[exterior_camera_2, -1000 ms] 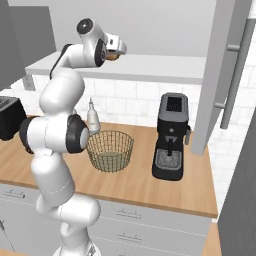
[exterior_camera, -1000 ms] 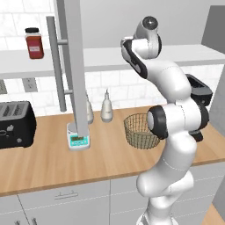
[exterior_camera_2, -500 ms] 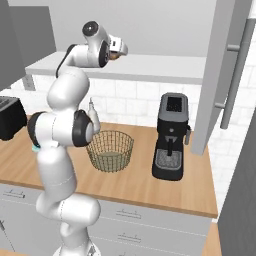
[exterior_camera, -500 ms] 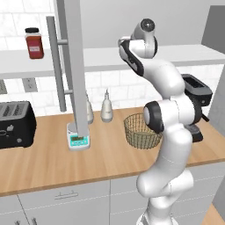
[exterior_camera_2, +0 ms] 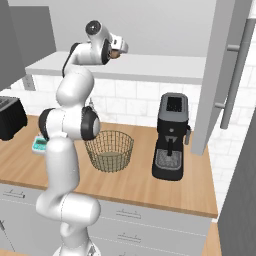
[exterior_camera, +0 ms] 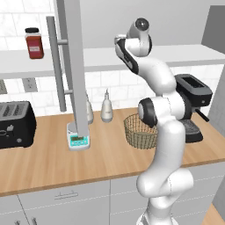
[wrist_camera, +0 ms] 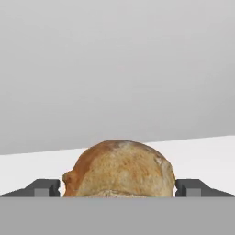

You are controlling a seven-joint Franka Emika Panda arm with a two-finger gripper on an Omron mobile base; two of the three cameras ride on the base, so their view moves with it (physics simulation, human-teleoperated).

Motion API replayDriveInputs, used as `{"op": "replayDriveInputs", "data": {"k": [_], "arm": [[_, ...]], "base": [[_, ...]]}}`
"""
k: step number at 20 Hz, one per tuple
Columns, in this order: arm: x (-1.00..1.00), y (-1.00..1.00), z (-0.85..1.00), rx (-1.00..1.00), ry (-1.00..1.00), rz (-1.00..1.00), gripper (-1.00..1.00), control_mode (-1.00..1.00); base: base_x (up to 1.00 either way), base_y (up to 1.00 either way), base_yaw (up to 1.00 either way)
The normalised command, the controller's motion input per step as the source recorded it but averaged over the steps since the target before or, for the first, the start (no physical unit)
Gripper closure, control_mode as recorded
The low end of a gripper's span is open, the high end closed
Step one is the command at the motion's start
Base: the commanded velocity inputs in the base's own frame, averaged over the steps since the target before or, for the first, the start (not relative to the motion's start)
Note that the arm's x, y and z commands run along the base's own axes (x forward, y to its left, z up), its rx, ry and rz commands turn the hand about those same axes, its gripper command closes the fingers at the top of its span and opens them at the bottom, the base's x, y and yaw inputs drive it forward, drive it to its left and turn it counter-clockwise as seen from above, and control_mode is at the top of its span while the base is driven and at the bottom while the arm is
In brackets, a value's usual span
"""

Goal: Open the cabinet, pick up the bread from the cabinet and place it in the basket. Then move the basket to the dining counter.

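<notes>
I have the end effector (wrist_camera: 118,188) spread wide on the cabinet shelf (wrist_camera: 202,151), the bread (wrist_camera: 119,169) sitting between its fingertips (wrist_camera: 46,187) ready for closing, the basket (exterior_camera_2: 109,150) far below on the bench (exterior_camera_2: 150,182).

A black toaster (exterior_camera: 16,124) sits at the wooden tabletop's (exterior_camera: 52,162) left end, a kitchen scale (exterior_camera: 78,139) further right. A black coffee machine (exterior_camera_2: 171,136) stands near the right end. A red-filled jar (exterior_camera: 34,43) rests on the upper shelf.

White tiled wall (exterior_camera: 127,88); wood worktop (exterior_camera: 105,156); grey drawer fronts (exterior_camera: 66,195) below; even light.
</notes>
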Motion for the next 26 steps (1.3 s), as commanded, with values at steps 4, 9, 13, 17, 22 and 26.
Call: {"op": "replayDriveInputs", "data": {"k": [4,9,13,17,22,26], "arm": [[0.23,0.00,-0.13,0.00,0.00,0.00,-1.00,-1.00],[0.00,0.00,-0.31,0.00,0.00,0.00,-1.00,-1.00],[0.14,0.00,-0.14,0.00,0.00,0.00,1.00,-1.00],[-0.18,-0.08,-0.33,0.02,0.00,0.00,1.00,-1.00],[-0.77,-0.13,-0.12,0.07,0.00,0.00,1.00,-1.00],[-1.00,-0.11,-0.03,0.10,-0.09,0.00,1.00,-1.00]], "base": [[0.00,0.00,0.00],[0.00,0.00,0.00],[0.00,0.00,0.00],[0.00,0.00,0.00],[0.00,0.00,0.00],[0.00,0.00,0.00]]}}
